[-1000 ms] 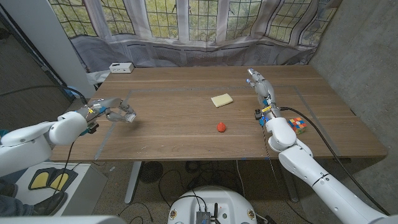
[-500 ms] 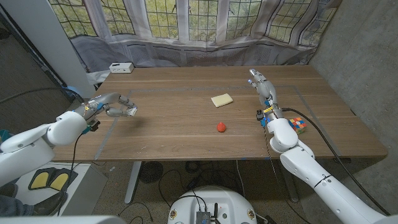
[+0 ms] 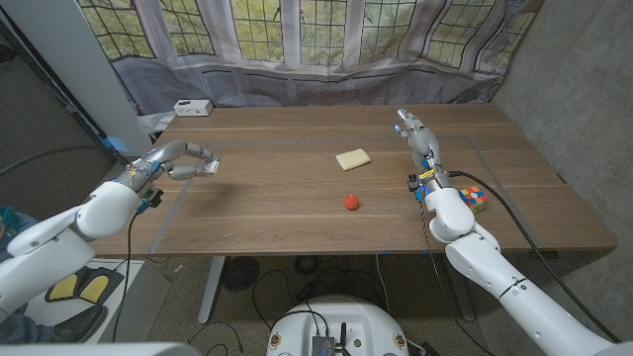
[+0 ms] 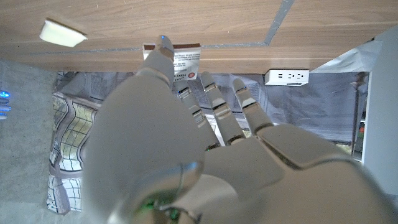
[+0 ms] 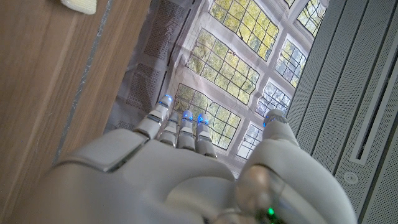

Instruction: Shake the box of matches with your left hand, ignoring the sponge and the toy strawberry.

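Here we see the left hand (image 3: 181, 161) pinching the matchbox (image 3: 210, 165) above the table (image 3: 297, 213); box contents hidden. Right hand (image 3: 417, 141) w/ fingers straight, holding nothing.

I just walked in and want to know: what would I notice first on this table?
First, the robot's left hand holding a box of matches up over the table's left side. Next, a red toy strawberry near the middle of the wooden table, with a pale yellow sponge just behind it. The right hand waits with nothing in it.
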Motion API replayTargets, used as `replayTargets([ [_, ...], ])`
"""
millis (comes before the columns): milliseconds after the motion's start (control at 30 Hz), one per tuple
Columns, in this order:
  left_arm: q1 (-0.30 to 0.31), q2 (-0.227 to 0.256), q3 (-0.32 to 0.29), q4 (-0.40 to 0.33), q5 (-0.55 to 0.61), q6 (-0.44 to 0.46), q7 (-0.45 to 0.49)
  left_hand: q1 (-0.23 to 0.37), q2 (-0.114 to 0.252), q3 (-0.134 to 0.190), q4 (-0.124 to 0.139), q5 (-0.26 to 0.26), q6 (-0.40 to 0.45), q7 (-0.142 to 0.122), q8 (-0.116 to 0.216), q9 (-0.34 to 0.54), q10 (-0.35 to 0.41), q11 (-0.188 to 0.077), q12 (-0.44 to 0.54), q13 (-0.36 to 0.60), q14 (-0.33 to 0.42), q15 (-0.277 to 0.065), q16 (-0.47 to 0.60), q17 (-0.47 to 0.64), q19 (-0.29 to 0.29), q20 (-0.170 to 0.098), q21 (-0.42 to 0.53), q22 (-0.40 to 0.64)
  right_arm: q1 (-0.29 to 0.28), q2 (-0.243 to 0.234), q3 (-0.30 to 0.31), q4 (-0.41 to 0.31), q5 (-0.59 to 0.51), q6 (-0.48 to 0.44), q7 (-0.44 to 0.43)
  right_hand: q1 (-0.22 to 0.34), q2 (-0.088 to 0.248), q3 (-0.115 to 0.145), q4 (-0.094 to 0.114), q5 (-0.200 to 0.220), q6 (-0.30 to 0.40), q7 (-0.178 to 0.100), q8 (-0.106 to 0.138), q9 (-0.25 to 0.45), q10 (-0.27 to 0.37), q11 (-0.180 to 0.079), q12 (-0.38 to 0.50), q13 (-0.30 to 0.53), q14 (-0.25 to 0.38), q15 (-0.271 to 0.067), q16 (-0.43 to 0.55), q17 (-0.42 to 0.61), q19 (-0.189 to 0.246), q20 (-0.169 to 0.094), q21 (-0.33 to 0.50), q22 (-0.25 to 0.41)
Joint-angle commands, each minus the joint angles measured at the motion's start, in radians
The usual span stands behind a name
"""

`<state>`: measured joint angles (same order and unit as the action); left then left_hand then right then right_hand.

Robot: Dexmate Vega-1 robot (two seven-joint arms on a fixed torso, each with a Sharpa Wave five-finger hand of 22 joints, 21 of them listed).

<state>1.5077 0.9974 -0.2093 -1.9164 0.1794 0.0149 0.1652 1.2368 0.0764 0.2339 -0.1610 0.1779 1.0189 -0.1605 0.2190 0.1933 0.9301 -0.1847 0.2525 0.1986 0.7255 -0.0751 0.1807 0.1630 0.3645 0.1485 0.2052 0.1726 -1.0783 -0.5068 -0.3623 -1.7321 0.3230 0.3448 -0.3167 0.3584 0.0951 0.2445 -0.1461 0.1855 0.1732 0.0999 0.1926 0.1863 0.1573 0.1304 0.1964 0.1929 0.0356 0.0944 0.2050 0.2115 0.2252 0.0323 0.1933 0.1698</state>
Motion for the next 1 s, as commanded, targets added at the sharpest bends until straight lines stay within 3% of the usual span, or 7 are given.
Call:
replayTargets([
  [33,-0.036,-0.139,0.0,-0.001,-0.025,-0.067,0.088,-0.007,0.013,0.01,0.005,0.006,0.075,0.061,0.003,0.006,0.19,-0.004,0.007,0.038,0.01,-0.086,-0.002,0.001,0.012,0.001,-0.003,0.003,-0.001,0.001,0.002,0.007,0.001,0.024,0.013,-0.003,-0.003,0.0,0.004,-0.001,0.009,-0.004,0.004,0.002,0.011,0.0,0.006,0.002,0.009,0.002,0.008,0.002,0.01,0.001,0.003,0.003],
  [367,-0.151,-0.213,0.1,0.061,-0.109,-0.141,0.13,-0.009,0.014,0.012,0.007,0.006,0.078,0.059,0.002,0.007,0.19,-0.006,0.006,0.04,0.014,-0.086,-0.001,0.002,0.012,0.007,-0.004,0.003,-0.008,-0.002,0.009,-0.007,0.005,0.017,0.009,-0.003,-0.004,0.0,0.004,-0.001,0.009,-0.002,0.004,0.002,0.013,0.001,0.007,0.002,0.011,0.002,0.009,0.002,0.013,-0.001,0.003,0.003],
  [633,-0.252,-0.235,0.193,0.086,-0.156,-0.158,0.148,-0.01,0.014,0.014,0.007,0.007,0.08,0.056,0.001,0.007,0.194,-0.006,0.006,0.041,0.016,-0.085,-0.002,0.001,0.012,0.009,-0.005,0.003,-0.004,-0.007,0.016,-0.011,0.022,0.017,0.024,-0.004,-0.004,0.0,0.004,-0.001,0.01,-0.001,0.004,0.002,0.014,0.001,0.007,0.002,0.012,-0.001,0.009,0.002,0.014,-0.003,0.004,0.003],
  [1000,-0.281,-0.253,0.256,0.039,-0.169,-0.125,0.209,-0.012,0.015,0.016,0.008,0.008,0.082,0.059,0.0,0.008,0.196,-0.008,0.005,0.043,0.019,-0.085,-0.002,0.001,0.014,0.008,-0.005,0.003,-0.012,-0.038,0.044,-0.016,0.067,0.029,0.067,-0.004,-0.004,0.0,0.004,-0.001,0.011,-0.001,0.004,0.002,0.015,0.001,0.007,0.002,0.014,-0.002,0.009,0.002,0.016,-0.006,0.004,0.003],
])
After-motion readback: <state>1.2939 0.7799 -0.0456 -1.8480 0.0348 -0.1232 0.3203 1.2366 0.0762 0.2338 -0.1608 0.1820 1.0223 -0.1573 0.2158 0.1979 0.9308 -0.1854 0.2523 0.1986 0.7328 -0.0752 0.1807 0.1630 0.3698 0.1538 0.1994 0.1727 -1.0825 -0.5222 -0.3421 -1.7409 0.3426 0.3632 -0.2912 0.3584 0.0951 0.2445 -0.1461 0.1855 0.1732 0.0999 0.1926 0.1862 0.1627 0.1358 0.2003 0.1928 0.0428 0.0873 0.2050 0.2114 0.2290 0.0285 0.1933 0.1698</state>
